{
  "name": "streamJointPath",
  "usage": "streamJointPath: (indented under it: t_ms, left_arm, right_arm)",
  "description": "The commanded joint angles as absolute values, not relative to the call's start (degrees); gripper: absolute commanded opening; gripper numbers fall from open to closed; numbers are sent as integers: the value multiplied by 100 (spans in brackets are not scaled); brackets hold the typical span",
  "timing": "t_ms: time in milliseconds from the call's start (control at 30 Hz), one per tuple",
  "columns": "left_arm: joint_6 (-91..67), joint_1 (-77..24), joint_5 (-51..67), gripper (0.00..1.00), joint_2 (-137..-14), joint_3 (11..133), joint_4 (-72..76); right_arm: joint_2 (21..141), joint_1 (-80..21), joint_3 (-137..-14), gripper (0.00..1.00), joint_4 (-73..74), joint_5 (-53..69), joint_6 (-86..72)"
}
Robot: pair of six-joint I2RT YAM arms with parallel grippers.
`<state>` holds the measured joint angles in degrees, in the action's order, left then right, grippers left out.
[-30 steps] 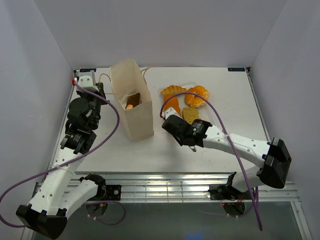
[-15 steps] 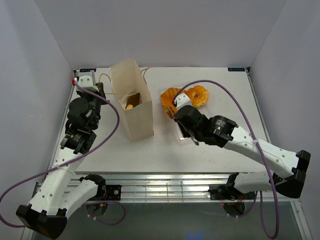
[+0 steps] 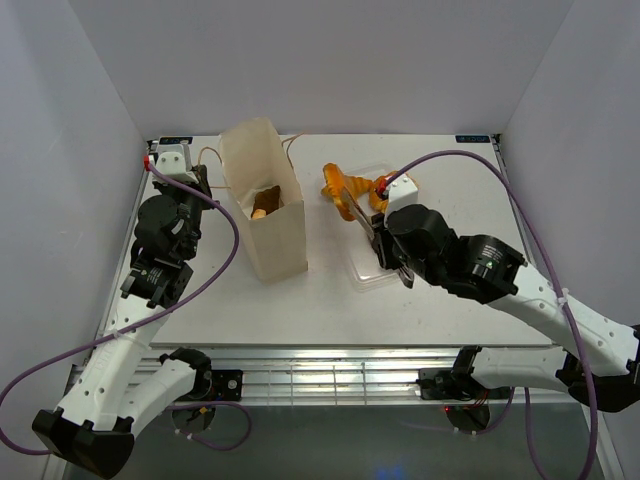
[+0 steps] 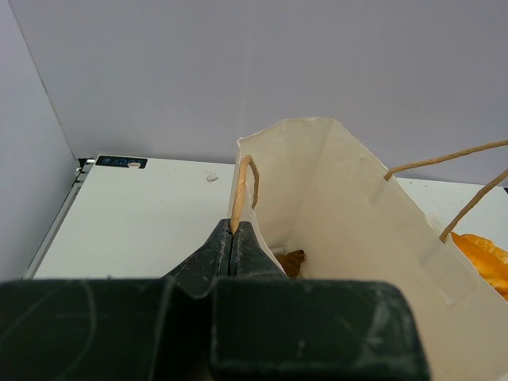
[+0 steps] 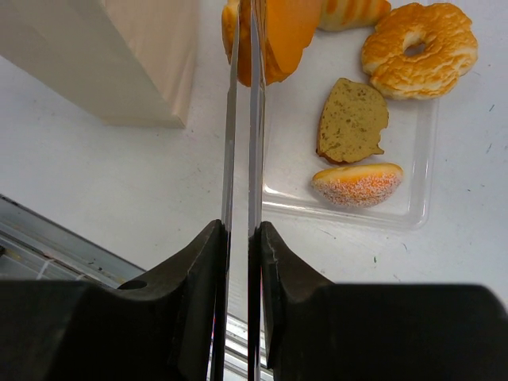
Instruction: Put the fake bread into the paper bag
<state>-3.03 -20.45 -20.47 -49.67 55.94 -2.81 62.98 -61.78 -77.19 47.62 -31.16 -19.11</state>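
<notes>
The paper bag point(image 3: 268, 225) stands open left of centre, with a dark brown piece point(image 3: 268, 197) inside; it also shows in the left wrist view point(image 4: 349, 214). My left gripper point(image 4: 232, 230) is shut on the bag's string handle point(image 4: 240, 186) at its left rim, and shows in the top view point(image 3: 190, 172). My right gripper point(image 5: 242, 230) is shut on thin metal tongs point(image 5: 242, 119). The tong tips pinch an orange pastry point(image 5: 274, 36), held above the table right of the bag point(image 3: 345, 190).
A clear plastic tray point(image 5: 349, 216) lies right of the bag and holds a brown slice point(image 5: 352, 119), a pinkish bun point(image 5: 357, 184), a golden ring pastry point(image 5: 419, 48) and a striped loaf point(image 5: 349, 12). The table's near edge and metal rail point(image 3: 330, 360) lie below.
My right arm has risen, lifting the orange pastry in the tongs from the tray area. The left arm and the bag have not moved.
</notes>
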Motion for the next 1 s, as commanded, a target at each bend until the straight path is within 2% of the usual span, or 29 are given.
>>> streamJointPath:
  t_ms: [0, 267, 533, 733, 967]
  left_arm:
    - [-360, -2030, -1977, 0, -4939, 5625, -308]
    - [-360, -2030, -2021, 0, -4878, 5581, -272]
    - [-352, -2030, -2030, 0, -4852, 5581, -264]
    - [-352, -2030, -2039, 0, -4860, 5590, -264]
    - [-343, -2030, -2039, 0, -4825, 5581, -264]
  right_arm:
    - [6100, -6179, -8226, 8, 4614, -3287, -1978]
    - [6196, -6179, -9368, 8, 4843, -3366, -1591]
    - [7188, -6179, -11641, 8, 5212, -3287, -941]
    - [7936, -6179, -12988, 8, 5169, -2752, -493]
    - [7963, -6188, -12456, 8, 4483, -1794, -518]
